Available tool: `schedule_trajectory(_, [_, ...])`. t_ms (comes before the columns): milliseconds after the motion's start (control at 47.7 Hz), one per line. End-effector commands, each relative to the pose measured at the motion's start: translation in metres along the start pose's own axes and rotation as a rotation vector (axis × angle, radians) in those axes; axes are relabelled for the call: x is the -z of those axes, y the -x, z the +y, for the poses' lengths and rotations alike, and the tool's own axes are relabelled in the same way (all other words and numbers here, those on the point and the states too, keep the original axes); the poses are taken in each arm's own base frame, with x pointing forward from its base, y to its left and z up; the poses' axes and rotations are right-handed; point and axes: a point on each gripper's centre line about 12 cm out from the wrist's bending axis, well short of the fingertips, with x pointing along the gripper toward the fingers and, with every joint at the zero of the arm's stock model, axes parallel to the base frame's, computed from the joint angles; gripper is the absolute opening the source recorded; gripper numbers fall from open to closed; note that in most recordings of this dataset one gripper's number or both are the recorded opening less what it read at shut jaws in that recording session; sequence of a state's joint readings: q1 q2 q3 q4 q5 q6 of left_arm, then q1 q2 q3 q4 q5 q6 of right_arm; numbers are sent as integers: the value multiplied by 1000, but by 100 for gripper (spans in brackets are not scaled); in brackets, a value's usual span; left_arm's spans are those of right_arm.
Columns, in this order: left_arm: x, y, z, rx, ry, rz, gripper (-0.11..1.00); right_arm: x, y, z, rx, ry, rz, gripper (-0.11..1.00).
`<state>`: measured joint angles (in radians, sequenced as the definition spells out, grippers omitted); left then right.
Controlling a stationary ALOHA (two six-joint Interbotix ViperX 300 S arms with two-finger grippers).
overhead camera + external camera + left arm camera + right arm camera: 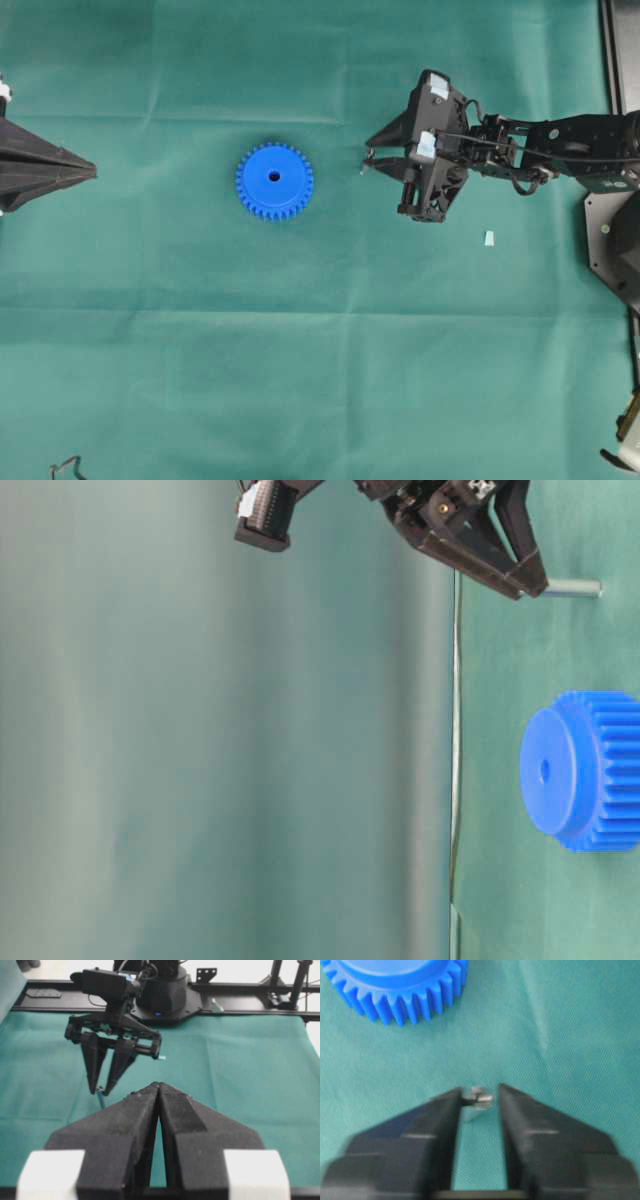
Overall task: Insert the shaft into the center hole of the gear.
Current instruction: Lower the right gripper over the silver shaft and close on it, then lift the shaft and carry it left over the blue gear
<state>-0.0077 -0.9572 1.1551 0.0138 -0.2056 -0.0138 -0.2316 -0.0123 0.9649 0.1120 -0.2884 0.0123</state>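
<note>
I'm seeing my right gripper (481, 1097) pinching the shaft (574, 587) between its fingers (445, 1110), hanging near the gear (274, 181), left gripper (159, 1091) sitting clenched, empty

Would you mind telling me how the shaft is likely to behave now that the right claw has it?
The shaft is a thin, smooth metal pin, so it probably stays stiff but may slip or swivel between the right claw's fingertips, which pinch only one end. Being round, it would likely roll if dropped on the green cloth. It looks light for the gear.
</note>
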Motion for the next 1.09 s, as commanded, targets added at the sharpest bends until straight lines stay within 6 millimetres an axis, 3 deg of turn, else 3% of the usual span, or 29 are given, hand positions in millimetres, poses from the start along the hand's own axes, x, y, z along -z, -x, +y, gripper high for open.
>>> schedule_trajectory(0, [-9, -3, 0, 2, 0, -21, 0, -10, 0, 3, -9, 10, -28, 20])
schedule_trajectory(335, [-10, -3, 0, 2, 0, -23, 0, -13, 1, 4, -11, 8, -34, 18])
schedule_trajectory(776, [-10, -3, 0, 2, 0, -23, 0, -73, 53, 14, -48, 12, -86, 18])
schedule_trajectory(1069, [-11, -3, 0, 2, 0, -26, 0, -80, 65, 15, -55, 11, -85, 18])
